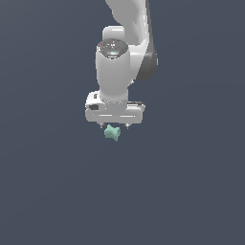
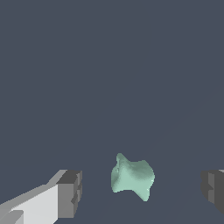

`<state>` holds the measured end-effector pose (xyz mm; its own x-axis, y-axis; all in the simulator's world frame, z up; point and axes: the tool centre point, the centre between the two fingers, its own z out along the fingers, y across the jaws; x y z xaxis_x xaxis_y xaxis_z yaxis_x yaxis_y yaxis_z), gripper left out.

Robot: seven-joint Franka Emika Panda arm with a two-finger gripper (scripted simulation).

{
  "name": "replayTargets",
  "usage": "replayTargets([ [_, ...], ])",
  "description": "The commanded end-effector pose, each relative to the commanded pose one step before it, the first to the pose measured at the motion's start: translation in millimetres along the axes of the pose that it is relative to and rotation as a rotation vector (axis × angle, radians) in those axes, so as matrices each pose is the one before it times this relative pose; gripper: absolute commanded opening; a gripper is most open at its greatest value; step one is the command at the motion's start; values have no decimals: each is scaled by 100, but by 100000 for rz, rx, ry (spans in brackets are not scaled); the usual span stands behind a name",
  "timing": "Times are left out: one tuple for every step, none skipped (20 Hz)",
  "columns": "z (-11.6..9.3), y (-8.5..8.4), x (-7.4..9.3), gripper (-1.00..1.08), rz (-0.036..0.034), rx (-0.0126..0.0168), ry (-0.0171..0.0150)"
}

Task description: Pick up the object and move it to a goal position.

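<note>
No real room but a simulator's bare scene; one flat, slate-grey ground fills both views without walls, furniture or horizon; the glossy white robot arm (image 1: 113, 72) is smooth and plainly rendered; the tiny mint-green piece with a pinched waist (image 1: 112, 133) has smooth, untextured surfaces; lighting is even throughout.

Surface (image 1: 43, 191): plain, flat, slate blue-grey ground filling the exterior view from edge to edge.
Surface in wrist view (image 2: 109, 65): same uniform blue-grey tone, unmarked.
Texture: none visible; no seams, lines or edges.
Shading: even, slightly darker patches only.
Other items: cannot tell of any.
</note>
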<state>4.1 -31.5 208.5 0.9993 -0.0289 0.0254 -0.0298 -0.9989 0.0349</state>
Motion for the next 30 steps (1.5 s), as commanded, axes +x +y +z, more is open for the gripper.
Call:
replayTargets([
  [61, -86, -32, 100, -341, 11, -101],
  [42, 1, -20, 100, -384, 9, -13],
  [45, 34, -27, 100, -478, -6, -8],
  [57, 37, -34, 100, -606, -7, -11],
  [73, 34, -41, 100, -737, 0, -16],
  [87, 30, -48, 100, -859, 6, -22],
  [101, 26, -54, 100, -986, 11, -26],
  [114, 28, -61, 100, -1104, 15, -30],
  [126, 30, -68, 100, -1217, 17, -32],
  [136, 33, -76, 100, -1335, 18, -34],
  [147, 39, -84, 100, -1451, 19, -36],
  [158, 41, -92, 100, -1562, 20, -38],
  [170, 41, -100, 100, -1688, 24, -41],
  [183, 40, -109, 100, -1816, 29, -43],
  [194, 39, -117, 100, -1935, 33, -45],
  [205, 39, -126, 100, -2055, 36, -46],
  [216, 38, -136, 100, -2181, 41, -47],
  [228, 36, -146, 100, -2308, 46, -48],
  [239, 32, -155, 100, -2435, 51, -49],
  [246, 28, -162, 100, -2517, 56, -48],
  [246, 22, -164, 100, -2528, 59, -45],
  [244, 16, -166, 100, -2529, 62, -42],
  [243, 11, -167, 100, -2529, 65, -40],
  [242, 5, -168, 100, -2530, 67, -36],
  [240, -1, -169, 100, -2531, 70, -33],
  [239, -7, -170, 100, -2532, 72, -30],
  [238, -14, -170, 100, -2534, 74, -27],
  [236, -19, -171, 100, -2534, 77, -23],
  [235, -25, -171, 100, -2535, 79, -20],
  [234, -32, -170, 100, -2537, 81, -16],
])
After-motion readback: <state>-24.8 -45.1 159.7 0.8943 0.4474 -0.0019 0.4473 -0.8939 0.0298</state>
